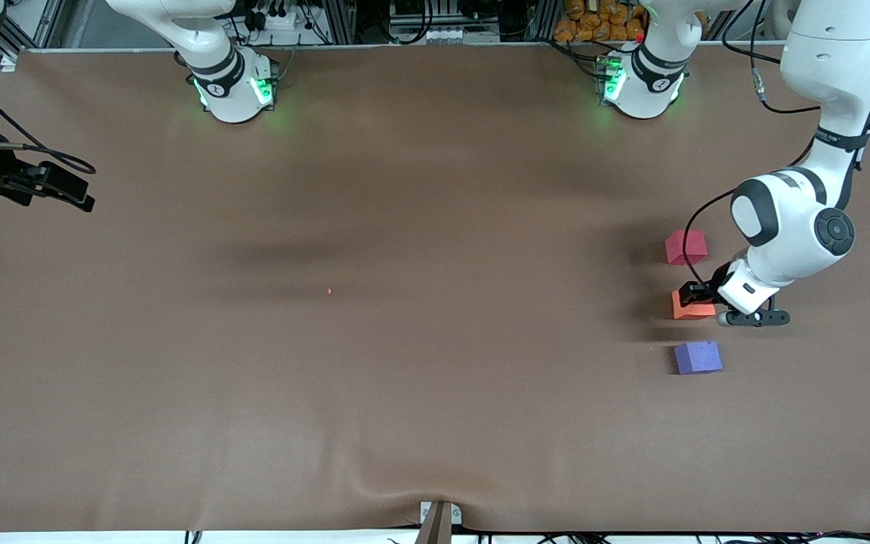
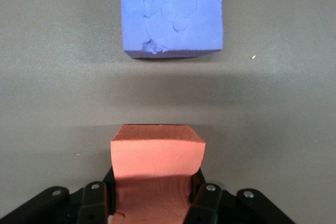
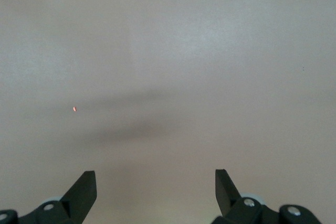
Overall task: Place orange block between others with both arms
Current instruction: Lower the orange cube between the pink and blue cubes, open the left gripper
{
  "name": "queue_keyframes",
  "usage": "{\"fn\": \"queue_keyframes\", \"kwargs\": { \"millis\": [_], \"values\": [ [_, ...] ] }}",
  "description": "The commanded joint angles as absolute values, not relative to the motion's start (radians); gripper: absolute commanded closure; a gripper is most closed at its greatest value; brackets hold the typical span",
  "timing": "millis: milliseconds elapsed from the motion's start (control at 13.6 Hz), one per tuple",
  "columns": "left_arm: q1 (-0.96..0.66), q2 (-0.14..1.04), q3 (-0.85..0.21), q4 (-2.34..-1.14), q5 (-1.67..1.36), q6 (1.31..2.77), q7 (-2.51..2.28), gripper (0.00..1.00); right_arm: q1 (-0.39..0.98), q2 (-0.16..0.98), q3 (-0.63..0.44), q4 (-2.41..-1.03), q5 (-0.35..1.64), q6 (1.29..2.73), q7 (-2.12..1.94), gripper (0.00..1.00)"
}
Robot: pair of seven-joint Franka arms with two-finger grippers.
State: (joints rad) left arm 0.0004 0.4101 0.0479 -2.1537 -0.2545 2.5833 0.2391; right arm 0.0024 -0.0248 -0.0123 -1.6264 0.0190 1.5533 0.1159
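Observation:
My left gripper [image 1: 695, 299] is shut on the orange block [image 1: 686, 307], which sits low at the table surface near the left arm's end. In the left wrist view the orange block [image 2: 156, 153] fills the gap between the fingers [image 2: 206, 199] of the left gripper [image 2: 155, 190]. The pinkish-red cube [image 1: 686, 246] lies farther from the front camera than the orange block. The purple cube [image 1: 698, 357] lies nearer, and also shows ahead of the block [image 2: 172, 11]. All three form a rough line. My right gripper [image 1: 76, 195] waits open over the right arm's end, with its fingertips [image 3: 84, 190] wide apart and nothing in the right gripper [image 3: 156, 182].
A tiny orange speck [image 1: 329, 291] lies on the brown table cover [image 1: 435, 378] near the middle, and the speck [image 3: 74, 109] also shows in the right wrist view. A small bracket [image 1: 439, 517] sits at the table's front edge.

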Motion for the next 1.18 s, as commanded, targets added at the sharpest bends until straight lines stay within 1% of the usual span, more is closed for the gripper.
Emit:
{"fn": "queue_keyframes", "kwargs": {
  "millis": [0,221,295,369,590,737,811,1106],
  "values": [
    [0.003,0.425,0.043,-2.148,-0.278,2.606,0.255,1.0,0.002,-0.035,-0.014,-1.626,0.025,1.543,0.135,0.0],
    [0.0,0.425,0.043,-2.146,-0.278,2.606,0.255,1.0,0.0,-0.037,-0.015,-1.626,0.025,1.54,0.135,0.0],
    [-0.003,0.425,0.043,-2.145,-0.276,2.606,0.253,0.85,0.0,-0.037,-0.015,-1.626,0.025,1.54,0.135,0.0],
    [-0.002,0.425,0.044,-2.134,-0.275,2.605,0.259,0.01,0.0,-0.037,-0.015,-1.626,0.025,1.54,0.135,0.0],
    [-0.003,0.411,0.041,-2.123,-0.276,2.589,0.23,0.0,0.0,-0.037,-0.017,-1.626,0.025,1.539,0.135,0.0],
    [-0.002,0.361,0.031,-2.109,-0.276,2.518,0.215,0.0,0.0,-0.037,-0.015,-1.626,0.025,1.54,0.135,0.0],
    [-0.002,0.323,0.029,-2.099,-0.275,2.452,0.198,0.0,0.0,-0.035,-0.015,-1.626,0.025,1.54,0.135,0.0],
    [0.002,0.181,0.031,-1.95,-0.262,2.108,0.175,0.0,0.0,-0.035,-0.015,-1.626,0.025,1.54,0.135,0.0]
  ]
}}
